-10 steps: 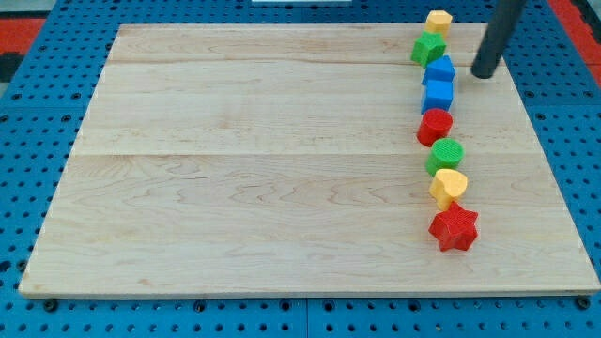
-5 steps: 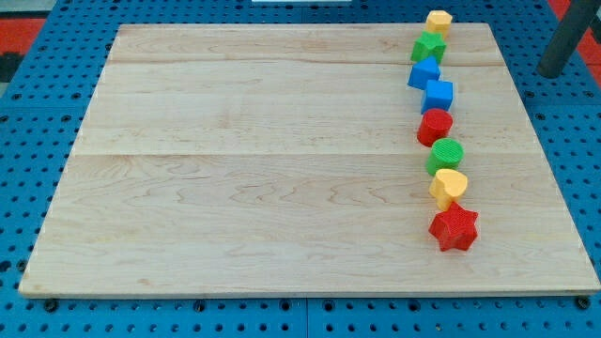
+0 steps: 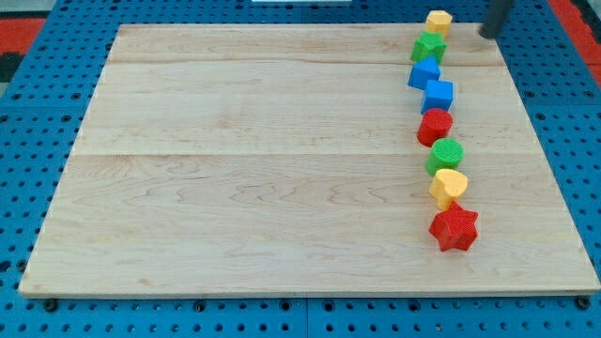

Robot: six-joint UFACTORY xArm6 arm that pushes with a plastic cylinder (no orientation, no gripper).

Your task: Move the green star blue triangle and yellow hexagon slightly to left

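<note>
Eight small coloured plastic blocks stand in a wavy column near the view's right side of a pale wooden board, which rests on a blue perforated table. From the view's top downward the column reads: yellow hexagon, at the board's top edge; green star, just below it and a little to the view's left, close against it; blue triangle, touching or nearly touching the green star; blue cube, just beside the triangle on its lower right; red cylinder; green cylinder; yellow heart-shaped block; and red star, the lowest block of the column. Neighbouring blocks touch or nearly touch along the whole column.

The straight dark rod enters at the view's top right corner, and my tip lies just inside the board's top right corner, to the view's right of the yellow hexagon and apart from it. My tip touches no block. The arm carries no claw, so there is neither spread nor pinch to report: the rod ends in a plain tip.

All three task blocks, the yellow hexagon, the green star and the blue triangle, occupy the top of the column, near the board's top right corner.
</note>
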